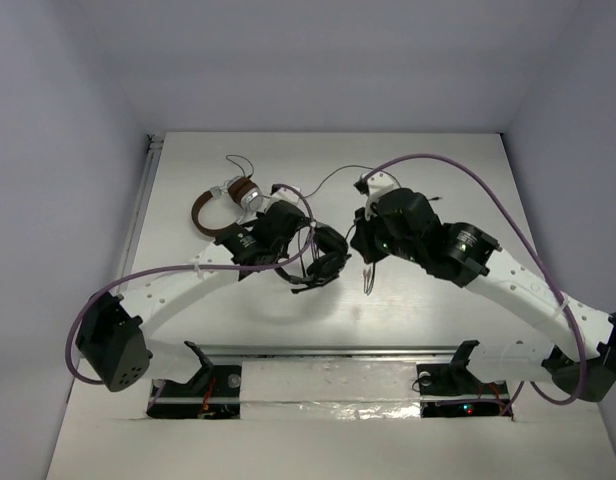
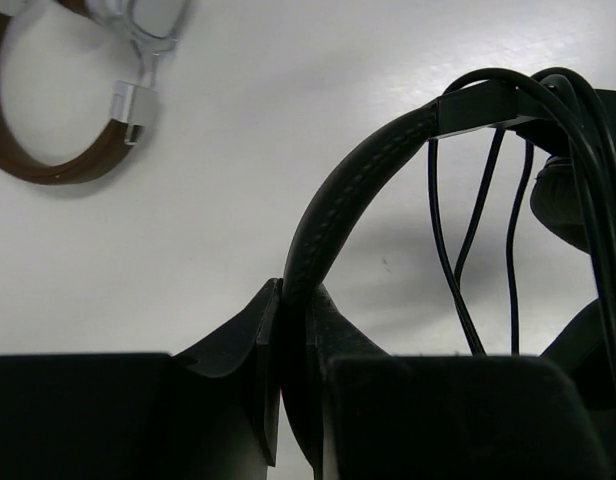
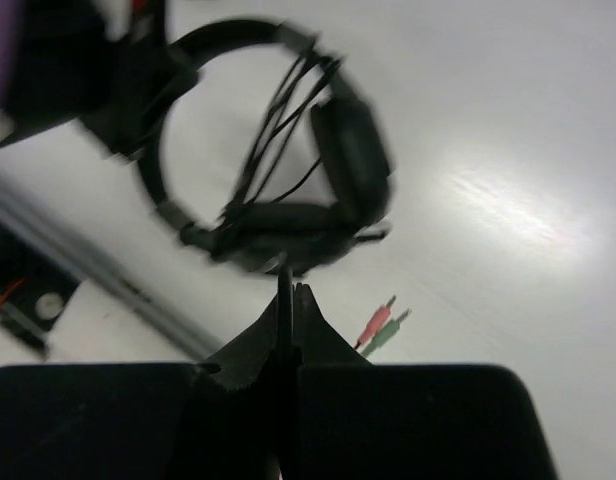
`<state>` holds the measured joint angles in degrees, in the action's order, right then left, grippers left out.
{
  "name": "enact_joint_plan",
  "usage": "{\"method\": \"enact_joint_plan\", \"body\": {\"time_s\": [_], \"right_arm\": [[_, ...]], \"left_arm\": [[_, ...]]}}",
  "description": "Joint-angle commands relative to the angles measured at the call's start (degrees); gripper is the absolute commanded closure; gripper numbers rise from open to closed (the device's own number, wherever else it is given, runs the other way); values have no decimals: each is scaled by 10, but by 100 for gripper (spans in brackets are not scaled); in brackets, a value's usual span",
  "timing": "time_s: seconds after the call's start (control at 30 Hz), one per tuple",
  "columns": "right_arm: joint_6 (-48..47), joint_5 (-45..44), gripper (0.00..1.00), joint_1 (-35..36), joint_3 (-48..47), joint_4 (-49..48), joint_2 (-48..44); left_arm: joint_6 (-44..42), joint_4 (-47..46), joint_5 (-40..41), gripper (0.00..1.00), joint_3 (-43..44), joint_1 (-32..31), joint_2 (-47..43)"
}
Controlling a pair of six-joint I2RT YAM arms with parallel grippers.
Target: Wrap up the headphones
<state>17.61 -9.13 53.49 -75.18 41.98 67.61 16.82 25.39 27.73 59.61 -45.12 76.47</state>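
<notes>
Looks about halfway: cable (image 2: 468, 250) already looped a few times across the headphones (image 1: 318, 258), held over mid-table. Got left gripper (image 2: 293, 330) clamping the headband (image 2: 338, 200), right gripper (image 3: 288, 300) pinching cable. Need to wind in the plug tail (image 3: 383, 323).

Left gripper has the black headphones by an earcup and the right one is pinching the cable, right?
Not quite. The left gripper is clamped on the headband of the black headphones, not an earcup; the left wrist view shows it. The right gripper does pinch the cable.
</notes>
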Motion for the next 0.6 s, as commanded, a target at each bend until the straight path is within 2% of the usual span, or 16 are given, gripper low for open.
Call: {"method": "enact_joint_plan", "body": {"time_s": [0.0, 0.1, 0.13, 0.27, 0.43, 0.57], "right_arm": [[-62, -49, 100, -24, -40, -1, 18], [-85, -89, 100, -37, -65, 9, 50], [-92, -102, 100, -48, -65, 3, 58], [-90, -146, 100, -86, -50, -52, 64], [-77, -104, 100, -126, 26, -130, 70], [-43, -20, 100, -150, 81, -200, 74]], "left_arm": [[-70, 21, -78, 100, 17, -16, -39], [-93, 23, -144, 100, 16, -16, -47], [-101, 18, -193, 100, 14, -16, -52], [-109, 5, -270, 100, 8, -16, -70], [-103, -14, -322, 100, 24, -10, -107], [-94, -26, -373, 100, 61, 2, -133]]}}
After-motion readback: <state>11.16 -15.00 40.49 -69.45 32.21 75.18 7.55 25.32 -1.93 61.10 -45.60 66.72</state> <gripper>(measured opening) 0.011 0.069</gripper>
